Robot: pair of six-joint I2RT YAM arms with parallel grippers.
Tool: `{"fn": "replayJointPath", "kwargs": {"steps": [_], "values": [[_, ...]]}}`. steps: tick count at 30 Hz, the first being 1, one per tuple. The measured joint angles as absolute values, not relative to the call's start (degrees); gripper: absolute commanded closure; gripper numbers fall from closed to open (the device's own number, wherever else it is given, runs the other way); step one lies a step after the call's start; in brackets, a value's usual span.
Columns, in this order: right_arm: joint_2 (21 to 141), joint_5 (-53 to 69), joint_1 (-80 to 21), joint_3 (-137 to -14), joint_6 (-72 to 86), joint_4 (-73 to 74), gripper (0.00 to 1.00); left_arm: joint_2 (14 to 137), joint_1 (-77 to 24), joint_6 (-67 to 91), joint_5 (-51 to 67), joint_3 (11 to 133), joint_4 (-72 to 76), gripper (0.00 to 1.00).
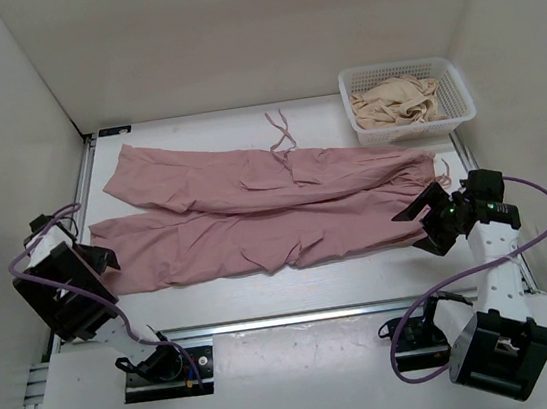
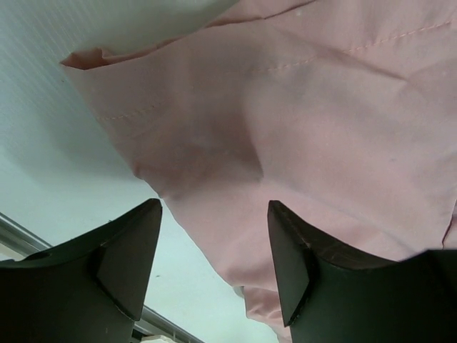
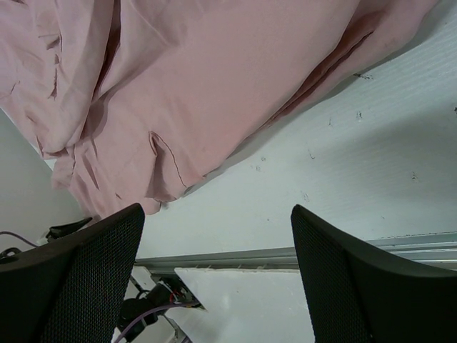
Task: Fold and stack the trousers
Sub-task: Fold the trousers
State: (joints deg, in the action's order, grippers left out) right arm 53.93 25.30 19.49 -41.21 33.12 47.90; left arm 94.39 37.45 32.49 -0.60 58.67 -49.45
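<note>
Surface (image 1: 194, 134): white, carries everything; both arms bolted at its near edge.

Trousers (image 1: 274, 204): dusty pink, spread flat lengthwise btwn the two pincers. Leg hems are at the L pincer's end, waist at the R pincer's end. Legs lie side by side, one beyond the other, splaying apart a bit toward the L pincer. Prob laid out like this so each pincer can take one end and carry it over. No fold made yet and nothing stacked, so the task looks barely begun.

Basket (image 1: 413, 132): white mesh, beyond the R pincer and apart from it, just past the waist end. It holds one crumpled beige garment (image 1: 396, 100), nothing else visible inside. Not the task's item; prob parked there to keep it clear of the folding area.

L pincer (image 2: 214, 213): jaws apart, nothing clamped. The near leg's hem corner lies just ahead, w/ fabric running under the gap and under one finger. It sits low and angled at the hem, which looks like a line-up for a grab there.

R pincer (image 3: 214, 214): jaws wide apart, empty, over bare surface w/ the waist edge just ahead.

Fabric is thin and soft, so either pincer could pinch only one layer.

Drawstrings (image 1: 281, 128): thin; one pair trails loose on the surface beyond the trousers, well away from both pincers. Another bit lies just beyond the R pincer by the waist. Loose ends may drag during a fold.
</note>
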Motion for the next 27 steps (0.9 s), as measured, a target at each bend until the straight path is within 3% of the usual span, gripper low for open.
{"fn": "replayJointPath", "kwargs": {"steps": [3, 4, 5, 8, 11, 12, 15, 27], "values": [[53.69, 25.32, 19.49, -41.21, 33.30, 47.90, 0.12, 94.43, 37.45, 32.49, -1.10, 59.07, -49.43, 0.33], [53.69, 25.32, 19.49, -41.21, 33.39, 47.90, 0.12, 94.43, 37.45, 32.45, -1.26, 59.20, -49.45, 0.46], [53.69, 25.32, 19.49, -41.21, 33.45, 47.90, 0.12, 94.50, 37.45, 32.58, -1.39, 59.42, -49.47, 0.51], [53.45, 25.32, 19.49, -41.21, 33.65, 47.90, 0.12, 94.70, 37.45, 32.36, -1.63, 59.77, -49.21, 0.52], [53.17, 25.32, 19.49, -41.21, 33.69, 47.90, 0.12, 94.67, 37.36, 32.29, -0.78, 59.51, -49.19, 0.41], [53.17, 25.32, 19.49, -41.21, 33.71, 47.90, 0.12, 94.61, 37.36, 32.29, -0.19, 59.16, -49.12, 0.29], [53.17, 25.32, 19.49, -41.21, 33.76, 47.90, 0.12, 93.91, 36.93, 32.38, 1.41, 57.30, -49.17, 0.19], [53.17, 25.32, 19.49, -41.21, 33.91, 47.90, 0.12, 91.05, 33.93, 34.33, 2.81, 54.41, -49.69, 0.18]]}}
